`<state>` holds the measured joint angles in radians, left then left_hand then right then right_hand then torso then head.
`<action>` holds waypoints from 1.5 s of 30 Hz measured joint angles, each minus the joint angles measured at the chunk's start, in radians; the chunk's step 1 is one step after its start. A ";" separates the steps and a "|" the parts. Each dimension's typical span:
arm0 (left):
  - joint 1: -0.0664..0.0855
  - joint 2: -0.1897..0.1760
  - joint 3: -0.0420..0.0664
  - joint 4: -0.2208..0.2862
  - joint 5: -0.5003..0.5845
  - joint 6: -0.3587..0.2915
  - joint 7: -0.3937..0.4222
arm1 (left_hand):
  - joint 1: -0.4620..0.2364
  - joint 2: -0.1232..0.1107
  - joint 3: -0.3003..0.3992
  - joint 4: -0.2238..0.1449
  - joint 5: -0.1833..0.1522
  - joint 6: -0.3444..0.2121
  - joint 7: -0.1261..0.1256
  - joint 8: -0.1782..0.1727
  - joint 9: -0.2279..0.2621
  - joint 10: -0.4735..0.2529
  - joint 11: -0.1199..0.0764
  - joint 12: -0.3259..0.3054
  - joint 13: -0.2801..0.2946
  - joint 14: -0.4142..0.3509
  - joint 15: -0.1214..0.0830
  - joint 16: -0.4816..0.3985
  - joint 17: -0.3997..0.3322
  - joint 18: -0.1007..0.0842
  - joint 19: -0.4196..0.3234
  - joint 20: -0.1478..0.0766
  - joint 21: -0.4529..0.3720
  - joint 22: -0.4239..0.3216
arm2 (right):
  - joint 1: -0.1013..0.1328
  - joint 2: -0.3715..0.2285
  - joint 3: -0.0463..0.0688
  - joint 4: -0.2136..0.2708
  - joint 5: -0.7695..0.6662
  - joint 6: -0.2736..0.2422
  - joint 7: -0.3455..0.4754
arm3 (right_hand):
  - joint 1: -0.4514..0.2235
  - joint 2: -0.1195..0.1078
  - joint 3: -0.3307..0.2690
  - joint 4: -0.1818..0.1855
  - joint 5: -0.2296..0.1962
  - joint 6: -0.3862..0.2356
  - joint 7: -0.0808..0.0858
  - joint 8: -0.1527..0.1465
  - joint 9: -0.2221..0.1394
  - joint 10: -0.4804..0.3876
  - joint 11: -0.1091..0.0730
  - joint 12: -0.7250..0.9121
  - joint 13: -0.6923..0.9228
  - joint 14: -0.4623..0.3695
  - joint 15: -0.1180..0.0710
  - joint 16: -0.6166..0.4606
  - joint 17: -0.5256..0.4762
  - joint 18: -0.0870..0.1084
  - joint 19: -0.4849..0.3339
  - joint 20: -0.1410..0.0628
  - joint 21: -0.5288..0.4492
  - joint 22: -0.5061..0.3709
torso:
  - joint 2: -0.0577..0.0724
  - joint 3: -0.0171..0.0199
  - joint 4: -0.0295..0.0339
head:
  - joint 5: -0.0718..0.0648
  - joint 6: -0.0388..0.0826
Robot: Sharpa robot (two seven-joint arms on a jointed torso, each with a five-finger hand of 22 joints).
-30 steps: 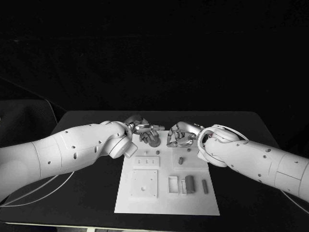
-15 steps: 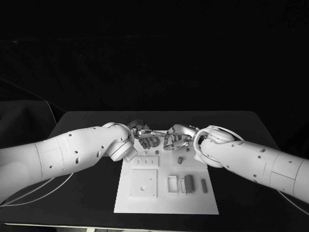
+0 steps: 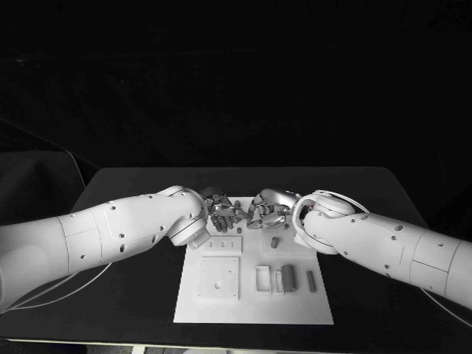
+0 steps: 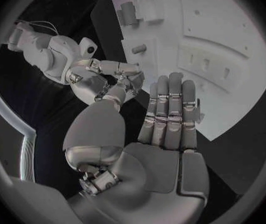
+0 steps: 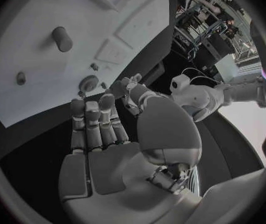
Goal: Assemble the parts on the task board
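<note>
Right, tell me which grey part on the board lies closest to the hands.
The short grey peg by the board's far edge, just below the right hand. The other grey pieces, the block and slim bar, sit farther toward the robot.

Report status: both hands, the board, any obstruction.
Left hand part open, holding nothing, and right hand closed on a small grey part, both at task board's far edge. Grey parts lie on board. No obstruction seen.
</note>
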<state>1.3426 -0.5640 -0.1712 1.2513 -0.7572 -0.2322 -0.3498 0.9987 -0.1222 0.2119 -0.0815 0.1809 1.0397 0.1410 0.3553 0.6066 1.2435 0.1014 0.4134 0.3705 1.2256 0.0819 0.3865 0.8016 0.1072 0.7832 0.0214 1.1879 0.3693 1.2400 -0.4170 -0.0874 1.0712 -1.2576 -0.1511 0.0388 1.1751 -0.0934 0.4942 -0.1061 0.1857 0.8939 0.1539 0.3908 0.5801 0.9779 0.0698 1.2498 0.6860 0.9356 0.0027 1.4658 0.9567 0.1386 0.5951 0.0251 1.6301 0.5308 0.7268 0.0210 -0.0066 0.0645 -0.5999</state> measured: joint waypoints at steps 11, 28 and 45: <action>0.000 0.004 0.000 -0.002 -0.013 0.015 -0.013 | 0.000 0.000 0.000 0.000 0.000 0.000 0.000 0.000 -0.001 0.000 0.000 0.000 0.001 0.006 -0.001 0.000 0.002 -0.001 0.004 0.004 0.000 0.000 | 0.000 0.008 0.000 0.003 -0.001 0.011 -0.005 | 0.000 0.000 0.003 0.003 0.000 0.000 0.000 -0.002 0.000 0.000 0.000 0.000 0.000 0.000 0.000 0.000 0.000 0.000 0.000 0.000 0.000 0.000 | 0.000 0.0000 0.0001 | 0.001 0.001; 0.000 0.013 0.000 -0.005 -0.013 0.033 -0.024 | 0.024 0.031 0.023 -0.002 0.000 0.009 -0.002 -0.002 -0.002 0.007 0.000 0.000 0.002 0.007 0.000 -0.004 0.012 0.007 0.003 0.004 0.000 -0.001 | 0.000 0.014 0.000 0.011 -0.008 0.020 -0.011 | -0.004 0.004 0.003 0.003 0.000 0.005 0.000 -0.006 -0.002 0.002 0.002 0.000 -0.001 0.000 0.000 0.000 0.000 0.000 0.000 0.000 0.000 0.000 | 0.002 0.0005 0.0000 | -0.001 -0.001; 0.001 0.019 0.001 -0.014 -0.013 0.044 -0.025 | 0.088 0.074 0.085 -0.021 0.000 0.016 -0.002 -0.004 -0.004 0.007 0.000 0.000 0.003 0.010 -0.004 -0.009 0.028 0.007 0.011 0.004 0.000 -0.004 | -0.002 0.018 -0.001 0.016 -0.016 0.029 -0.018 | -0.004 0.004 0.003 0.003 0.000 0.006 0.001 -0.003 -0.003 0.002 0.002 0.000 -0.001 0.000 0.000 0.000 0.000 0.000 0.000 0.000 0.000 0.000 | 0.004 -0.0002 -0.0004 | -0.001 0.002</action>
<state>1.3440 -0.5452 -0.1703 1.2378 -0.7704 -0.1884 -0.3747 1.0864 -0.0480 0.2967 -0.1026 0.1809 1.0558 0.1392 0.3514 0.6026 1.2509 0.1015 0.4134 0.3731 1.2359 0.0778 0.3775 0.8296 0.1147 0.7939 0.0249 1.1878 0.3654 1.2382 -0.3988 -0.0886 1.0871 -1.2738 -0.1217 0.0204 1.1713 -0.0896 0.4969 -0.1034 0.1857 0.8997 0.1547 0.3880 0.5776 0.9796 0.0716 1.2498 0.6854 0.9358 0.0030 1.4657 0.9567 0.1387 0.5951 0.0251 1.6300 0.5308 0.7304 0.0208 -0.0070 0.0639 -0.5978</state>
